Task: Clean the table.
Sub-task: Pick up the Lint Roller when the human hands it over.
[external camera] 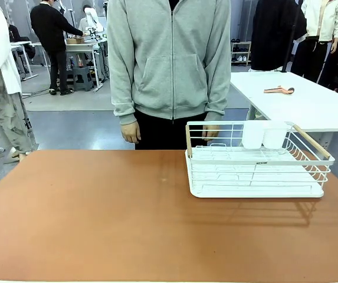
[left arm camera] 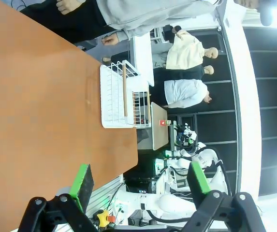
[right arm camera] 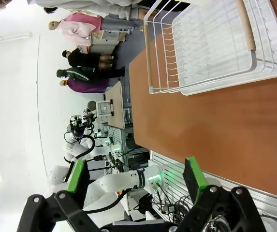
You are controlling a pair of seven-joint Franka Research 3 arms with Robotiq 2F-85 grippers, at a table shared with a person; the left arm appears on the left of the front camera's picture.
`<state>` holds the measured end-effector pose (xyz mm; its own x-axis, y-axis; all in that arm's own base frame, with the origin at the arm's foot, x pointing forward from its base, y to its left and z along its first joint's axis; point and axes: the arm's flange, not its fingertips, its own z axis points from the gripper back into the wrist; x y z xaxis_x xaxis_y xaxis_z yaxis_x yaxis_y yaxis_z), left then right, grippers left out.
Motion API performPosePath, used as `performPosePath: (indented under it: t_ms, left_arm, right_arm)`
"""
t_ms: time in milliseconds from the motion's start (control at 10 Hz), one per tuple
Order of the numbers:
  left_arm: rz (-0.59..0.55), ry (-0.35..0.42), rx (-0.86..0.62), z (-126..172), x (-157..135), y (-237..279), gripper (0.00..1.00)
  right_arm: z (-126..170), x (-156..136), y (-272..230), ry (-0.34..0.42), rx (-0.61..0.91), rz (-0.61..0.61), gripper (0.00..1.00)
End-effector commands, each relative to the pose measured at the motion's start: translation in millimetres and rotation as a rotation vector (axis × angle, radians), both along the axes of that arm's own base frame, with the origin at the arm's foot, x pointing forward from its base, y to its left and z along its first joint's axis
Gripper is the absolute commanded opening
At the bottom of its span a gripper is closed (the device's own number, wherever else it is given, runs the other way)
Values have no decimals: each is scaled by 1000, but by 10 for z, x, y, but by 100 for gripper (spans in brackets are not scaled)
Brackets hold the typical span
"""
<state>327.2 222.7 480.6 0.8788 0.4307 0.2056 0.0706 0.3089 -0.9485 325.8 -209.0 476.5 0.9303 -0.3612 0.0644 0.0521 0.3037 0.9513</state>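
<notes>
The reddish-brown table (external camera: pixel 98 218) spreads across the front view, its top bare except for a white dish rack (external camera: pixel 254 162) at the right. The rack has wooden handles and a white cup holder at its far side. In the left wrist view my left gripper (left arm camera: pixel 139 186) is open, green pads wide apart, held off the table (left arm camera: pixel 36 121) near its edge, the rack (left arm camera: pixel 121 96) far ahead. In the right wrist view my right gripper (right arm camera: pixel 136 179) is also open, nothing between its fingers, beyond the table (right arm camera: pixel 215 125) edge, with the rack (right arm camera: pixel 211 43) above.
A person in a grey hoodie (external camera: pixel 169 59) stands at the far edge, hands hanging by the rack's back corner. A white table (external camera: pixel 298 97) with an orange tool stands behind at the right. Other people stand farther back.
</notes>
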Motion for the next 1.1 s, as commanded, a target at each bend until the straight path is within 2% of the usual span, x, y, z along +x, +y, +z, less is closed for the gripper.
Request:
performPosePath:
  t_ms: [0, 1000]
  left_arm:
    - [4, -6, -1, 16, -27, 14, 100]
    - [4, -6, -1, 16, -27, 14, 100]
  right_arm:
    - [74, -32, 19, -5, 2, -2, 100]
    - [74, -32, 19, -5, 2, -2, 100]
